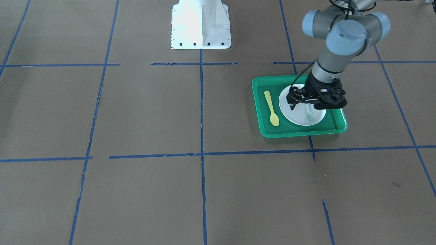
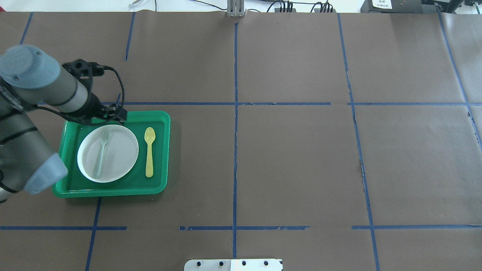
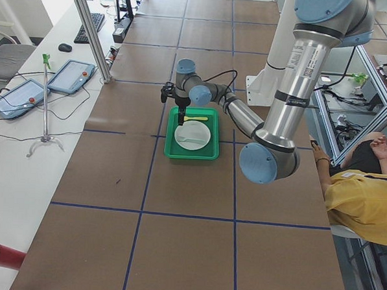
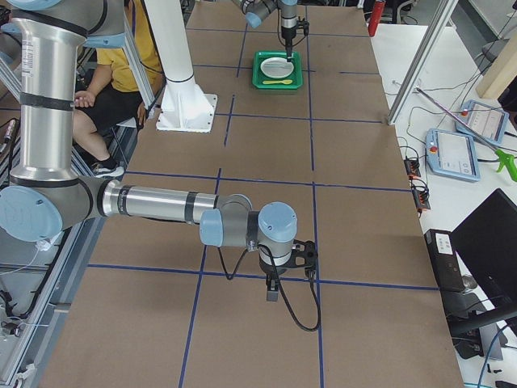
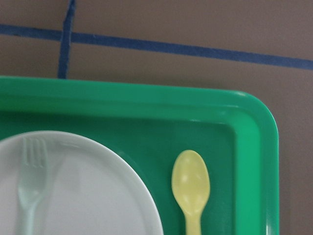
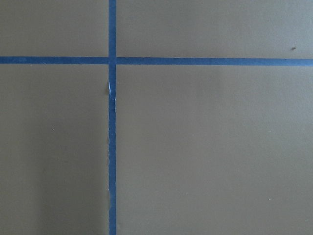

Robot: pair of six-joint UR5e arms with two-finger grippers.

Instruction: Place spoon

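The yellow spoon [image 1: 271, 108] lies flat in the green tray [image 1: 303, 133], beside the white plate [image 1: 299, 116], with nothing touching it. It also shows in the overhead view [image 2: 149, 152] and the left wrist view [image 5: 191, 188], bowl towards the far rim. My left gripper [image 1: 292, 107] hangs above the tray's far part near the plate's edge. It holds nothing and its fingers are open. My right gripper [image 4: 272, 293] hangs over bare table far from the tray; I cannot tell whether it is open or shut.
A pale grey-green fork [image 2: 101, 150] lies on the plate [image 2: 120, 154]. The tray [image 2: 113, 190] sits at the table's left end. Blue tape lines [image 2: 235, 131] cross the brown table. The robot's white base [image 1: 201, 23] stands at the table's edge.
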